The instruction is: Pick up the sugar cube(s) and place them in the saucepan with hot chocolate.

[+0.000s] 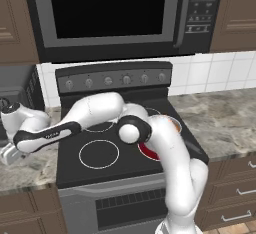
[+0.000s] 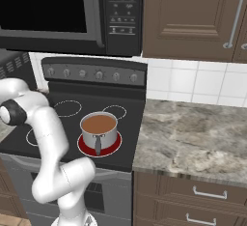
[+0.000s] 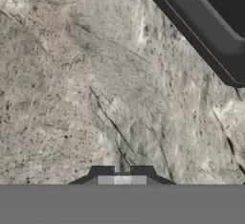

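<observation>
The hand (image 3: 122,174) sits just above the grey marbled worktop (image 3: 95,89), its fingers partly closed, with a small pale cube between them. The corner of a dark appliance lies beside it. The saucepan (image 2: 99,131) of hot chocolate stands well away on a glowing red burner (image 2: 113,148), behind the arm. No writing is legible.

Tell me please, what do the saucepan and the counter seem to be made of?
The saucepan looks like polished silver metal: its wall is grey and shiny, and its thin handle is dark, material unclear. The counter looks like polished stone, perhaps granite or marble: mottled grey and beige with dark veins. Everything is rendered, so these are looks only.
</observation>
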